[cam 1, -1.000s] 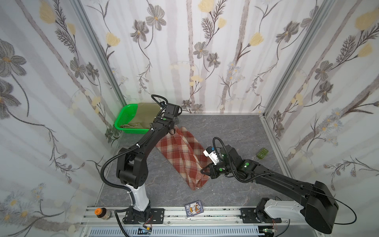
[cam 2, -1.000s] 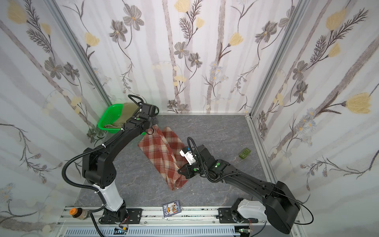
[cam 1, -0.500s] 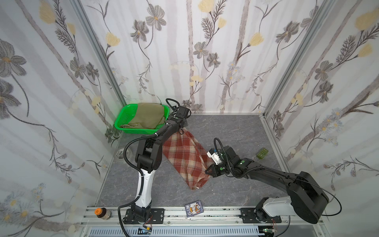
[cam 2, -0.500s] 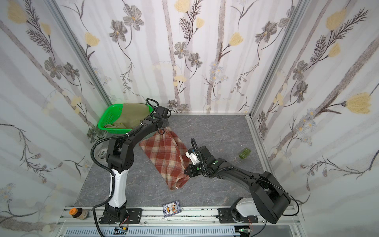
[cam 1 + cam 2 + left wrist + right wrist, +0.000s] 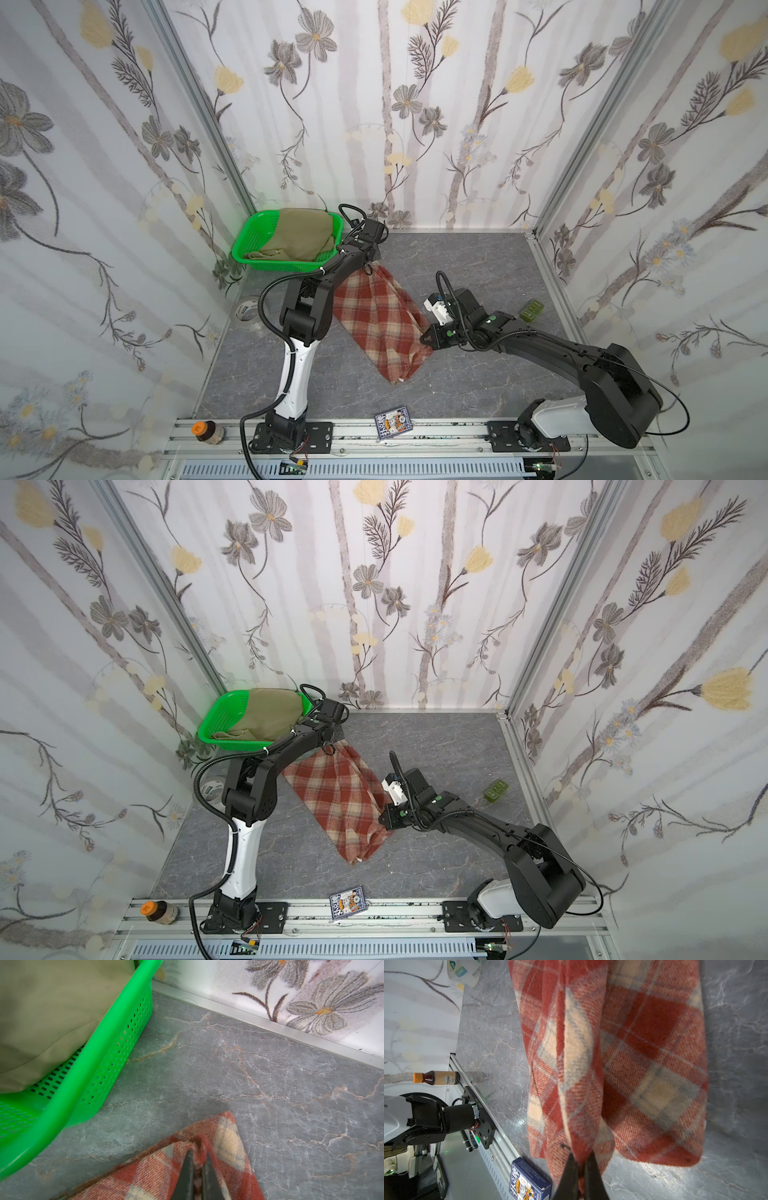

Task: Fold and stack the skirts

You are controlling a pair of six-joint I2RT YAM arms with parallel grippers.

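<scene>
The fuzzy red-and-cream plaid skirt (image 5: 374, 320) has spread flatter. Your left claw (image 5: 198, 1155) and right claw (image 5: 580, 1156) each pinch an edge; it looks soft and saggy, so grip opposite corners.

Green perforated plastic basket (image 5: 248, 239) back left; white tape roll (image 5: 248, 312) beside left wall; orange-capped brown bottle (image 5: 206, 432), blue card box (image 5: 393, 424) at front rail; small green block (image 5: 533, 310) right
</scene>
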